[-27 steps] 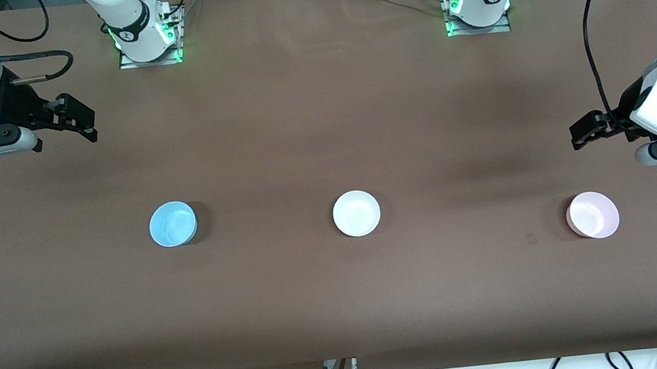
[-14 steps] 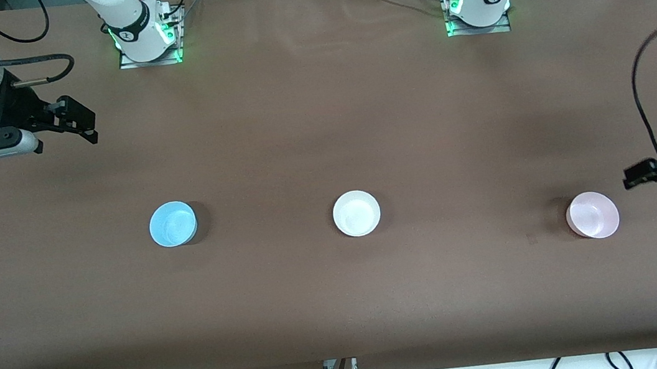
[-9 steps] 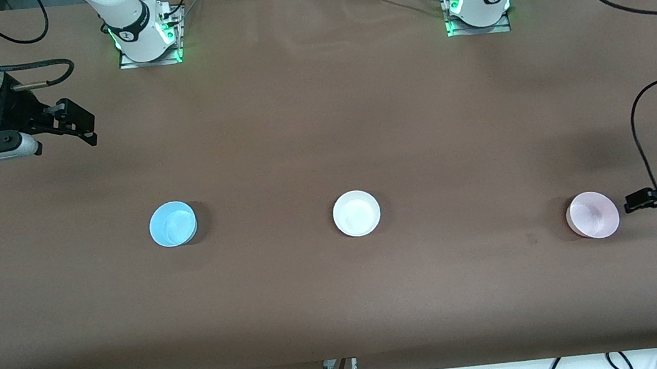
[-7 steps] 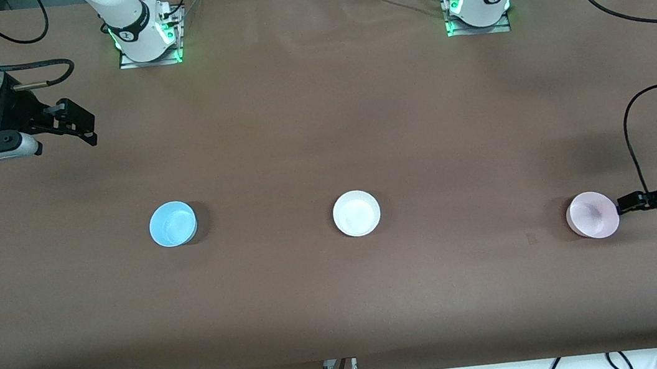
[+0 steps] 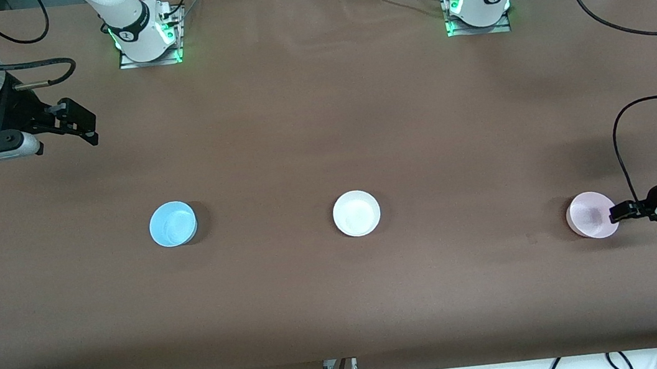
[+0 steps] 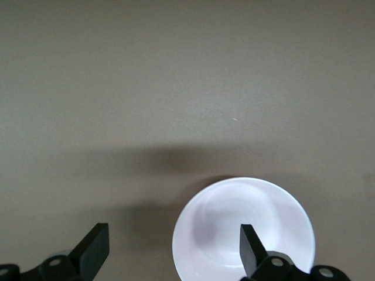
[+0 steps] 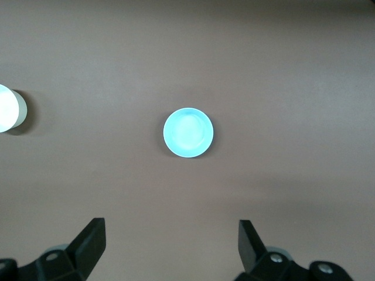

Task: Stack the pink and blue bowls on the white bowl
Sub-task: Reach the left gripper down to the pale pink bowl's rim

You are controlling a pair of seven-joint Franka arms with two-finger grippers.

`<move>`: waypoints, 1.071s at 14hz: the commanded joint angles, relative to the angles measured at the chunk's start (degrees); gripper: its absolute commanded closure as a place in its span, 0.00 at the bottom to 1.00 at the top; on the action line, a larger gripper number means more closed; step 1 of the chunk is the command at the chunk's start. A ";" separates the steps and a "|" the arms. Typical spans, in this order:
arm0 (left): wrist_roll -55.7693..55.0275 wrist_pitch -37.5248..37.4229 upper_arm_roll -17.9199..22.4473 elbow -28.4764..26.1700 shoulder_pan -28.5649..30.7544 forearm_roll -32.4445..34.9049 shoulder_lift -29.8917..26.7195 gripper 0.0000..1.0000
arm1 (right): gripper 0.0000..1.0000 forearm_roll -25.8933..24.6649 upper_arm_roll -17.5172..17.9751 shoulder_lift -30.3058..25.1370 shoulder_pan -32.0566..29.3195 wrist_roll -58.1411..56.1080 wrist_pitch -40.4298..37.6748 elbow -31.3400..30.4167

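Observation:
The pink bowl (image 5: pixel 592 215) sits on the table at the left arm's end. My left gripper (image 5: pixel 615 214) is open, low at the bowl's rim; in the left wrist view one finger (image 6: pixel 251 250) is over the bowl (image 6: pixel 234 225) and the other beside it. The white bowl (image 5: pixel 356 213) sits mid-table. The blue bowl (image 5: pixel 172 224) sits toward the right arm's end and shows in the right wrist view (image 7: pixel 187 132). My right gripper (image 5: pixel 84 122) is open and empty, high over the table's right-arm end, and waits.
The brown table cloth (image 5: pixel 344 308) is bare around the three bowls. The two arm bases (image 5: pixel 147 34) stand at the table's edge farthest from the front camera. Cables hang below the table's near edge. The white bowl's edge shows in the right wrist view (image 7: pixel 9 108).
My left gripper has come down from above and moved in to the pink bowl's rim. The right gripper and the three bowls have not moved.

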 commanded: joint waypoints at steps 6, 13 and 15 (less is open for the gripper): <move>-1.40 2.66 0.81 0.23 -0.50 2.08 2.22 0.07 | 0.00 -0.70 0.01 0.17 -0.30 0.00 0.27 0.61; -1.40 3.10 0.90 -2.23 -0.23 4.54 2.22 0.12 | 0.00 -0.70 0.01 0.87 -0.38 0.00 0.18 0.61; -1.32 3.97 0.90 -3.37 0.03 4.63 2.13 0.11 | 0.00 -0.78 0.01 0.87 -0.38 0.00 0.27 0.61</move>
